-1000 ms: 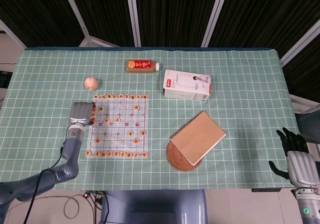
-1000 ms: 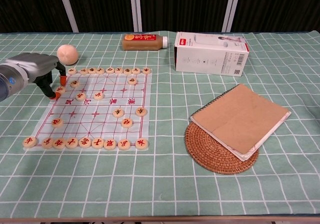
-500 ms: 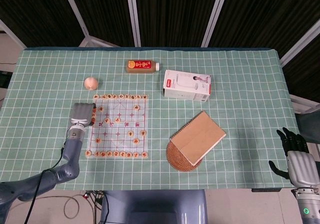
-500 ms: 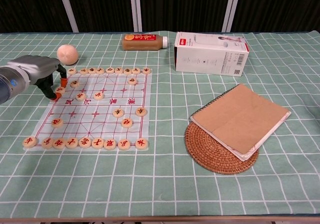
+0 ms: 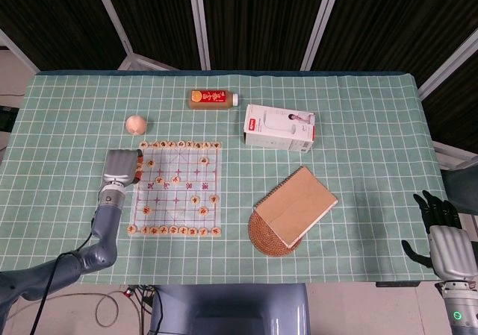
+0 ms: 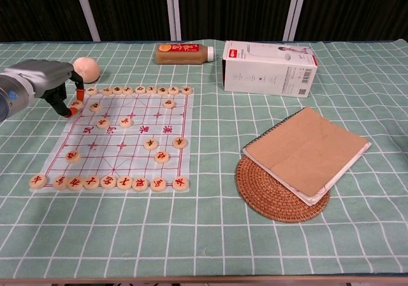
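table [image 5: 358, 89]: green checked cloth | backdrop: black curtains [image 5: 254, 14], white frame bars [image 5: 198, 22]

Looks like a lab or test booth: checked green cloth [image 5: 358, 171] on a table, dark curtain panels [image 5: 254, 22] with metal struts at 12 o'clock, cables [image 5: 112, 309] trailing at 7 o'clock, props laid out.

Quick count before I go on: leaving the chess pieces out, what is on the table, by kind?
Chess board: 1
Bottle: 1
White box: 1
Notebook: 1
Woven mat: 1
Peach-coloured ball: 1
Total: 6
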### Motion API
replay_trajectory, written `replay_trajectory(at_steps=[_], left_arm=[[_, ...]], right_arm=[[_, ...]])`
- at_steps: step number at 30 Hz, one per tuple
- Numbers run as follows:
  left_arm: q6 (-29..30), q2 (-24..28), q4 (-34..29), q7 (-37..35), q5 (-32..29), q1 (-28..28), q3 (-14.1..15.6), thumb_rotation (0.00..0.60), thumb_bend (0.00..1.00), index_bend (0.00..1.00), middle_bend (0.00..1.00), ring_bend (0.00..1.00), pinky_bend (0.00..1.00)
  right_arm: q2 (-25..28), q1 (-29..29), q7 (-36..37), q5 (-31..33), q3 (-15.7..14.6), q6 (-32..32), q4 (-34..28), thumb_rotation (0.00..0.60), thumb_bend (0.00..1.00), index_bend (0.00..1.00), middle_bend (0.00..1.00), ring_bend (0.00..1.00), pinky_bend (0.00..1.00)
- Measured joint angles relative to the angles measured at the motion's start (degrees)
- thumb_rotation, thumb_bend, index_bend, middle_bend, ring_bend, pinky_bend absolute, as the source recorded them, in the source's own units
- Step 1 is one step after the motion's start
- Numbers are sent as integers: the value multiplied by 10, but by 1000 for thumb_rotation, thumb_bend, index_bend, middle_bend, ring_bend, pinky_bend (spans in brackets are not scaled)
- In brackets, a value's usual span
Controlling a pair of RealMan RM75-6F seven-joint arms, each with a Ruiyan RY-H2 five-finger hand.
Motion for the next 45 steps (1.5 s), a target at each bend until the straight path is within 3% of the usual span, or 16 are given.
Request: replay_trajectory(at_steps=[24, 45], left_arm=[[-29, -34, 82, 8, -19, -23, -6, 600, 330, 464, 1000, 855, 950], [-43, -52, 116, 4, -13, -31, -11, 600, 323, 457, 1000, 855, 950]], right_arm=[[0, 1, 0, 8, 2, -5, 0, 600, 344, 0, 0, 0, 0], [0, 1, 0, 9, 3, -4, 0, 600, 344, 0, 0, 0, 0]])
